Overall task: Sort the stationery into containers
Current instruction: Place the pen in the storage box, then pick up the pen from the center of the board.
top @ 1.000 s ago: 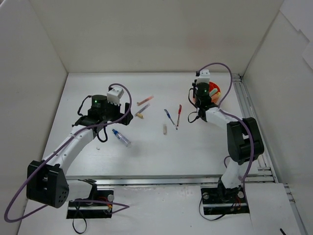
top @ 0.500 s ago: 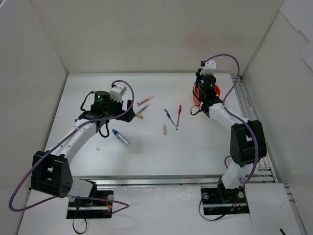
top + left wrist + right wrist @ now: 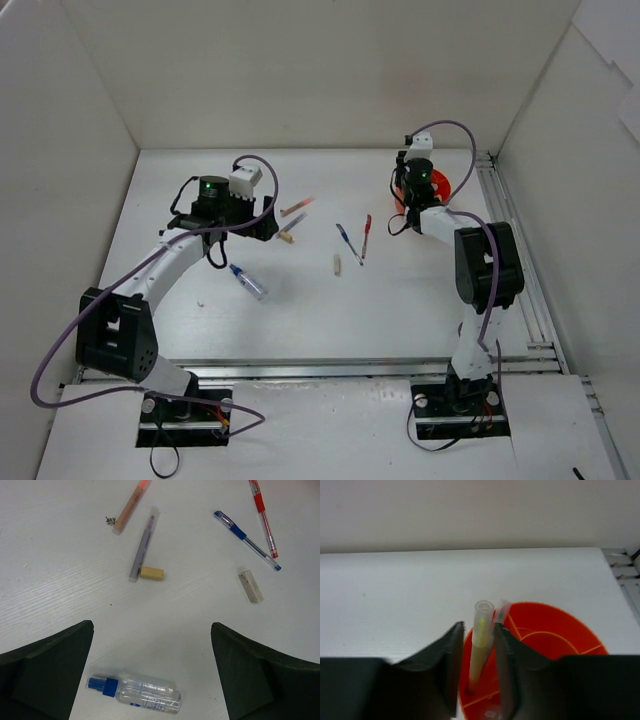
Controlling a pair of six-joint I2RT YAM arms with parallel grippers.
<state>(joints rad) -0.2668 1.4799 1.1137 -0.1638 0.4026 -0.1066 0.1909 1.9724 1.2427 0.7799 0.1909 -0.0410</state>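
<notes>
My right gripper (image 3: 479, 627) is over the near left part of the round orange pot (image 3: 555, 611), its jaws narrowly closed round an upright yellow highlighter (image 3: 481, 640) whose lower end stands in the pot. A green clear-capped pen (image 3: 501, 609) leans beside it. My left gripper (image 3: 152, 625) is open and empty above the table. A clear blue-capped tube (image 3: 137, 696) lies under it. Ahead lie an orange highlighter (image 3: 131, 507), a clear pen (image 3: 144, 545), a beige stub (image 3: 151, 573), a blue pen (image 3: 246, 540), a red pen (image 3: 263, 515) and a second stub (image 3: 251, 586).
The pot (image 3: 438, 188) stands at the back right, close to the metal rail (image 3: 500, 230) along the right wall. White walls enclose the table on three sides. A small white speck (image 3: 201, 302) lies near the left arm.
My left gripper has moved right, closer to the pens. My right wrist is still over the pot, and the arm's elbow has folded in.
</notes>
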